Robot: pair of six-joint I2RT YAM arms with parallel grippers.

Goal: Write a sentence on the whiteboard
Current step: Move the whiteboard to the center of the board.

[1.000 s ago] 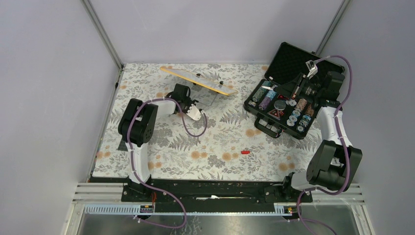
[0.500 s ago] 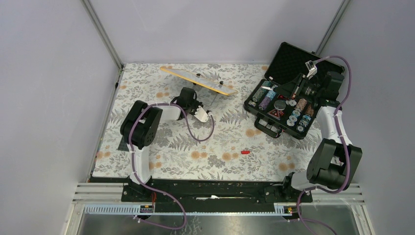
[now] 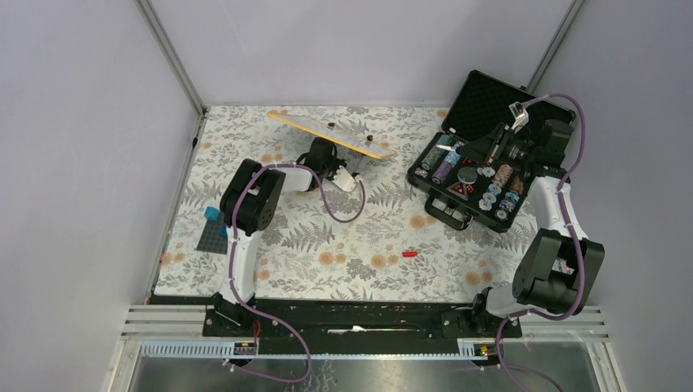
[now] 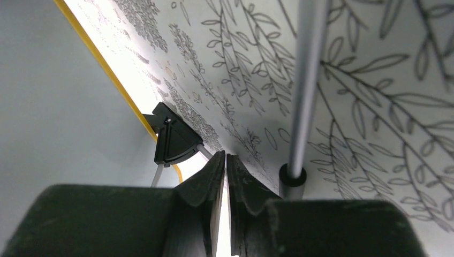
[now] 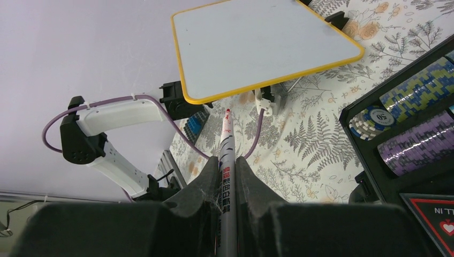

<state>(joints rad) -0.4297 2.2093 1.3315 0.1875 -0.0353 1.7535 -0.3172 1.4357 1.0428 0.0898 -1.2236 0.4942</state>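
Note:
The whiteboard (image 3: 327,133) with an orange-yellow rim stands tilted on thin legs at the back of the table. Its white face (image 5: 262,43) is blank in the right wrist view, so the sentence is not in view. My left gripper (image 3: 351,179) is shut just below the board's near right edge. In the left wrist view its tips (image 4: 225,156) sit close to a black clip foot (image 4: 171,140) and a metal leg (image 4: 306,91), with nothing seen between them. My right gripper (image 5: 227,160) is shut on a silver marker (image 5: 227,136), red tip pointing at the board, and hovers over the case (image 3: 493,149).
An open black case (image 3: 484,102) with poker chips stands at the right. A small red cap (image 3: 409,254) lies on the floral cloth mid-table. A dark plate with a blue block (image 3: 212,229) lies beside the left arm. The left arm's purple cable (image 3: 339,214) loops over the cloth.
My left arm has swung right and toward the board, bringing its gripper under the near right edge and uncovering the blue block at left. The right arm and marker have not moved.

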